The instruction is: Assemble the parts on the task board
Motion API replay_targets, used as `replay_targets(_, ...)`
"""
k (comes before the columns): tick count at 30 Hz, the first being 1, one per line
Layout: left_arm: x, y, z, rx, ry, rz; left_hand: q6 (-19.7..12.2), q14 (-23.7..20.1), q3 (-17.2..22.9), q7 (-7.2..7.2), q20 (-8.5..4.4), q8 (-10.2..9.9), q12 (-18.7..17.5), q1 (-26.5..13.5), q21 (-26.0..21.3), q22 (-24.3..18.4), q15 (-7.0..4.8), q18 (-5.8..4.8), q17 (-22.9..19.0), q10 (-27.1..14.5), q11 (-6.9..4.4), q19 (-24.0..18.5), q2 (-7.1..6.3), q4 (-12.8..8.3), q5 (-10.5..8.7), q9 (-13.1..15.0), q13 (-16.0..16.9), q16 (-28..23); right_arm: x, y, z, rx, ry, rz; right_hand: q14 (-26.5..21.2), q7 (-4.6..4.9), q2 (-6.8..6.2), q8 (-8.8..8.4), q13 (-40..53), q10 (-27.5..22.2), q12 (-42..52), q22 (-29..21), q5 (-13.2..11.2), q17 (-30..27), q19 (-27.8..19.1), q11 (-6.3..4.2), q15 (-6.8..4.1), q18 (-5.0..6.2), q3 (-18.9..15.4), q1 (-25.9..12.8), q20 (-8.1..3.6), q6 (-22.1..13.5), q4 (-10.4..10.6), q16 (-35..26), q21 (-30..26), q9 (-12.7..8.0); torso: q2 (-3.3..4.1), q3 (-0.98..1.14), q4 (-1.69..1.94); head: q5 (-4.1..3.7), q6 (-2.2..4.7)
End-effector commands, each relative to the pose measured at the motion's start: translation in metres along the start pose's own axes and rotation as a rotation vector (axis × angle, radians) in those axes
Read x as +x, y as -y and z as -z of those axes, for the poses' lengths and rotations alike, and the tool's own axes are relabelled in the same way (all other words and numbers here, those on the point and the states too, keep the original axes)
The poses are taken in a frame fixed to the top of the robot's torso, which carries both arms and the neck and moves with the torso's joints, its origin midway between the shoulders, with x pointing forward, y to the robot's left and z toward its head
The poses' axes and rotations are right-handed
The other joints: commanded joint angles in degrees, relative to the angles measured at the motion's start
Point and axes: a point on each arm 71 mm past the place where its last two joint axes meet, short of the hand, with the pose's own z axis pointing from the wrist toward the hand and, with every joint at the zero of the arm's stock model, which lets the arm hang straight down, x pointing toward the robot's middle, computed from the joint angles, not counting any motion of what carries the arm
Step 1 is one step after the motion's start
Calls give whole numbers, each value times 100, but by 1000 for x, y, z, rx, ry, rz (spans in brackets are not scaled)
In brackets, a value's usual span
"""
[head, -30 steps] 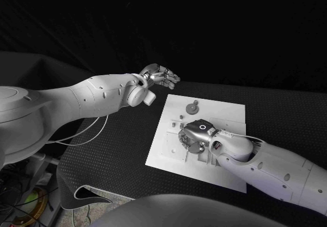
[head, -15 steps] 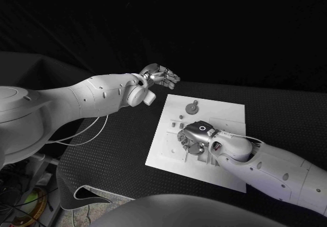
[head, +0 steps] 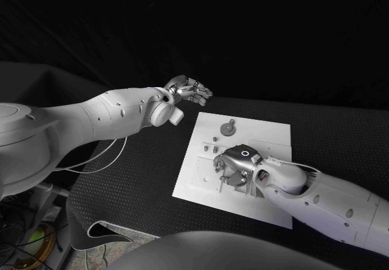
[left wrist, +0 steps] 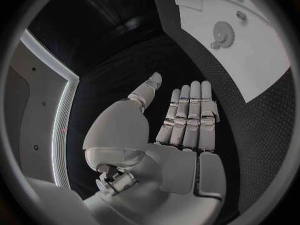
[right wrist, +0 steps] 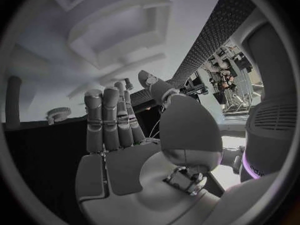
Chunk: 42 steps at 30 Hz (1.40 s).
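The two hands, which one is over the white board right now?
The right hand. It hangs over the middle of the white board, among the small parts. The left hand is held up beyond the board's far left corner, fingers straight and holding nothing.

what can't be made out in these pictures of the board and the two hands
- Head view: the silver right hand covers the middle of the white task board; whatever lies under it is hidden.
- Head view: small grey parts beside the round grey gear are too small to identify.
- Right wrist view: board features above the fingers are blurred.
- Left wrist view: the board is cut off by the circle's edge.
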Motion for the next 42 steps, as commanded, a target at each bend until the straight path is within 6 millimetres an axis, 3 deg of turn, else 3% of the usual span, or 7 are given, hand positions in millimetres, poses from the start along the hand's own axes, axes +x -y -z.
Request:
replay_targets(1,0,2,0,8,-3,-3,-40,37,-40,-5,12,-16,-32,45,0,-10,19,83,10,15,11,-7,-12,1,-16,-9,-8,-33,-7,0,2,2,32,6,-4,12,-69,-18,-7,-121,6,69,19,12,-4,76,28,644,5,16,5,-39,43,-3,9,-4,-1,7,-8,-16,0)
replay_targets(10,-3,1,1,6,1,-4,-40,38,-41,-4,11,-16,-32,43,1,-12,19,83,15,15,11,-6,-12,2,-15,-9,-12,-38,-39,8,18,15,97,27,17,0,-67,23,5,-124,32,73,20,24,15,66,19,644,21,84,-5,5,78,22,26,1,-4,16,-27,-129,0)
replay_targets(20,-8,-1,3,4,11,-6,-39,41,-40,-5,10,-16,-30,45,2,-13,18,84,20,17,10,-5,-10,1,-15,-10,-15,-41,-80,38,42,92,87,80,219,-91,-132,20,-13,-215,10,116,19,55,134,82,31,644,-25,109,-70,-74,192,132,188,-34,-6,8,-21,-298,0)
replay_targets(23,-10,-1,4,4,13,-7,-38,42,-40,-5,10,-16,-30,45,3,-14,18,84,22,18,10,-4,-10,1,-15,-10,-17,-42,-82,49,50,126,59,101,194,-147,-218,-16,-69,-343,-10,106,22,43,101,130,77,644,-17,74,-74,-170,275,110,192,-66,-5,10,-27,-325,0)
replay_targets(27,-11,-2,4,1,16,-8,-42,44,-44,-4,11,-18,-30,41,3,-15,18,84,26,18,11,-4,-16,2,-16,-11,-20,-45,-82,57,56,153,28,112,-30,-254,-428,-116,-285,-919,-28,63,20,9,-84,304,248,644,0,-68,-6,-424,480,7,72,-142,-1,22,-21,-390,53)
replay_targets(36,-12,-2,4,0,17,-9,-50,44,-47,0,11,-24,-32,37,3,-17,18,83,32,13,13,-4,-16,3,-15,-15,-27,-52,-75,70,63,201,-48,121,-263,-432,-497,-206,-601,-1522,-19,4,13,-7,-289,465,409,644,-234,-220,113,-809,591,-4,-111,-209,-1,20,-9,-494,113)
replay_targets(42,-13,-3,4,0,16,-8,-50,45,-46,0,11,-23,-32,36,3,-18,18,83,34,13,13,-4,-13,3,-15,-15,-28,-53,-73,74,64,209,-58,122,-287,-522,-497,-203,-707,-1629,2,-10,13,-14,-292,481,420,644,-252,-182,132,-917,640,28,-144,-211,0,23,-5,-523,125)
